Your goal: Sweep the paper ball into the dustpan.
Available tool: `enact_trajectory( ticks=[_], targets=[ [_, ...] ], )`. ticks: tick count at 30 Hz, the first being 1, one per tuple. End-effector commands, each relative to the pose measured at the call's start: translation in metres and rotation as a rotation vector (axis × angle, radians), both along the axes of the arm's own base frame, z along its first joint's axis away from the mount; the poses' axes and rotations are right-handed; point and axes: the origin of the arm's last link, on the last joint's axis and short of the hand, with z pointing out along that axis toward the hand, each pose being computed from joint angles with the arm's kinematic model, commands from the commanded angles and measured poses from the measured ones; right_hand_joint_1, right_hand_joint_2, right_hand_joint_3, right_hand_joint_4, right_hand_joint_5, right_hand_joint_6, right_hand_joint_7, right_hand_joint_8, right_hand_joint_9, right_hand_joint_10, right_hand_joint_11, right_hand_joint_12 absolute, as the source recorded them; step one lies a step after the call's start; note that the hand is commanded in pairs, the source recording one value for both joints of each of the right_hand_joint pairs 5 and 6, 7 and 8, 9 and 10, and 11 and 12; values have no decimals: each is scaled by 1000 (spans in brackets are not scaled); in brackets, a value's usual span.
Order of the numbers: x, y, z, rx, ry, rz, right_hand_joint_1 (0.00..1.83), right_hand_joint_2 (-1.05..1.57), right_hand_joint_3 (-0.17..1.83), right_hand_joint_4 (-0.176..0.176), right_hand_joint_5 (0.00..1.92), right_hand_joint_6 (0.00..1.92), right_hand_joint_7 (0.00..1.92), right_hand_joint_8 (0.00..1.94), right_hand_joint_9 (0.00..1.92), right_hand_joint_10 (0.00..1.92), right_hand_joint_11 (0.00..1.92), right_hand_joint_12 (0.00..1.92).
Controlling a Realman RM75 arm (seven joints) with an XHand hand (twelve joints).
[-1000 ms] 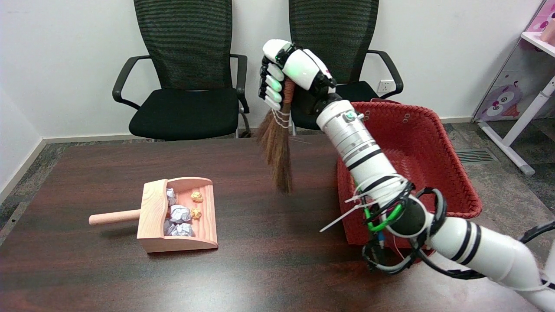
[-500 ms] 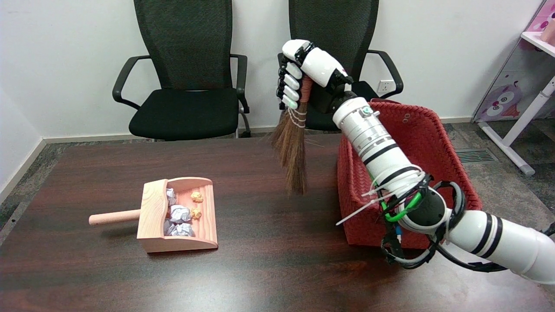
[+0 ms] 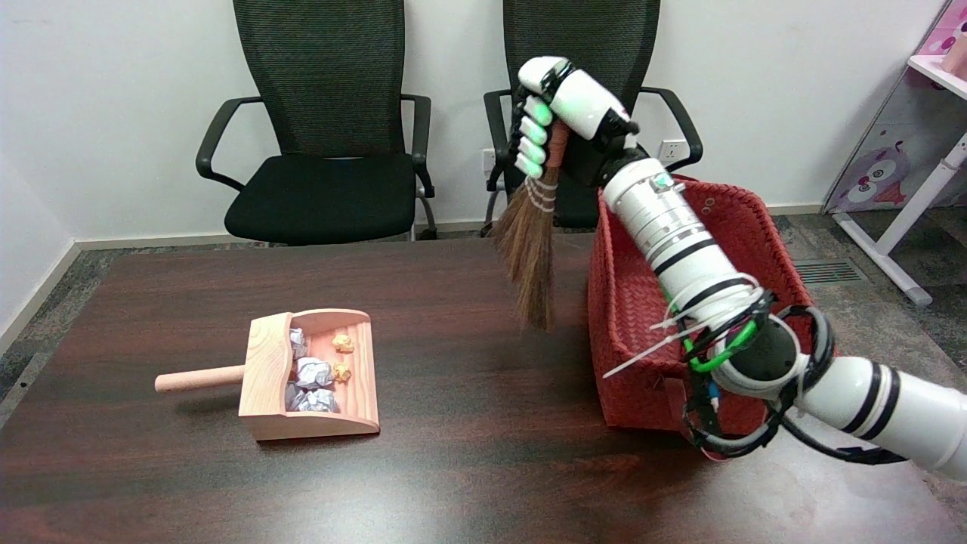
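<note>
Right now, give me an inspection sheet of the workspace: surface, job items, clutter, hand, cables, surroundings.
Surface: dark wooden table, glossy, nothing spilled seen.
Job's things: wooden dustpan lies flat at left; grey and yellow paper balls inside it. No paper ball seen loose on the table.
Broom: held in the air, bristles down, off the table.
Clutter: red woven basket at right; contents cannot be told.
Hand: right hand grips the broom handle, fingers wrapped round it.
Cables: black and green cables with white zip ties at the arm's joint.
Surroundings: two black office chairs behind the table, white wall.
</note>
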Motion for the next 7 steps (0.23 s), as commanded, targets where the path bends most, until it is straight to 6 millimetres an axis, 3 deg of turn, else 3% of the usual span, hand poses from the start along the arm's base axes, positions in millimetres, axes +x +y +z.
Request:
enact_trajectory(
  ticks=[1, 7],
  targets=[
    [102, 9, 70, -42, 18, 90, 755, 1571, 1634, 34, 1920, 1920, 1920, 1920, 1920, 1920, 1920, 1920],
    [147, 23, 101, -97, 39, 114, 740, 1571, 1667, 33, 1920, 1920, 1920, 1920, 1920, 1920, 1920, 1920]
  ],
)
